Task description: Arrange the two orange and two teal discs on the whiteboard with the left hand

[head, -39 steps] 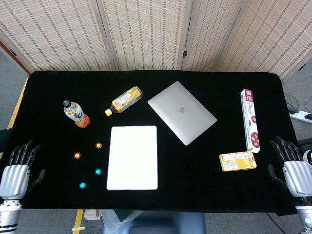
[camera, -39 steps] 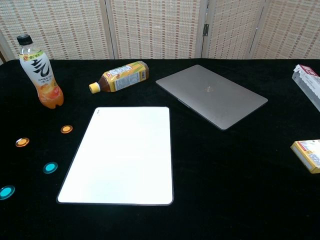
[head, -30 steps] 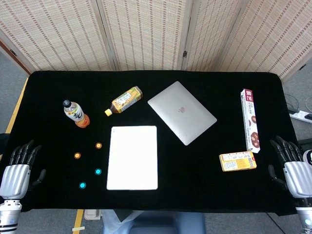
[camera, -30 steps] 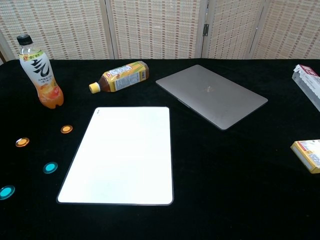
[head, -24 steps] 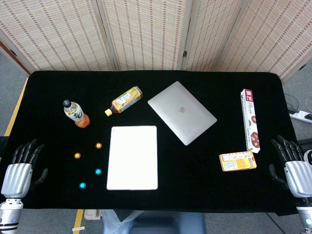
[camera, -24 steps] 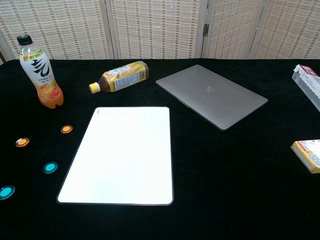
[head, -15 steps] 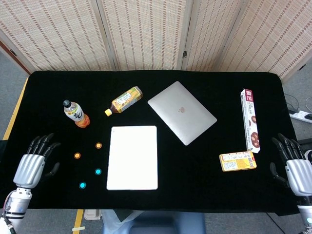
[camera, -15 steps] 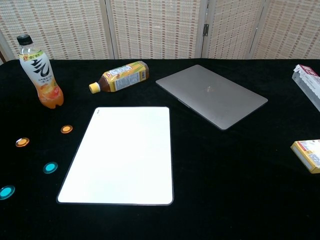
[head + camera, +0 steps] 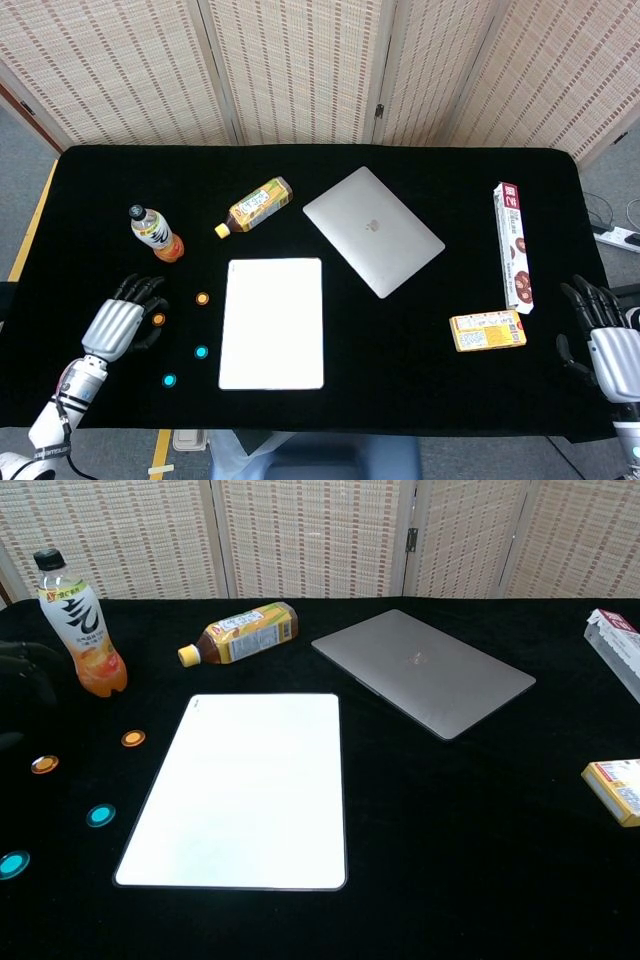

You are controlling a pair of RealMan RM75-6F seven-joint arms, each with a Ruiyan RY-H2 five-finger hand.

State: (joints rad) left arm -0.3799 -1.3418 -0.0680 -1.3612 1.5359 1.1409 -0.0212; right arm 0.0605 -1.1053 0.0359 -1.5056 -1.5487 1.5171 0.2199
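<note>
Left hand [image 9: 125, 322] spread, empty — over orange disc [image 9: 158, 319]; right hand [image 9: 606, 344] spread, empty.

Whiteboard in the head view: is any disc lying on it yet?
No. The whiteboard is bare, and both orange discs and both teal discs lie on the black table to its left.

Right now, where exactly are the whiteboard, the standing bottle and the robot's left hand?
whiteboard [image 9: 272, 322]: head view, middle of its white face.
standing bottle [image 9: 156, 234]: head view, its label.
left hand [image 9: 122, 321]: head view, back of the hand.
</note>
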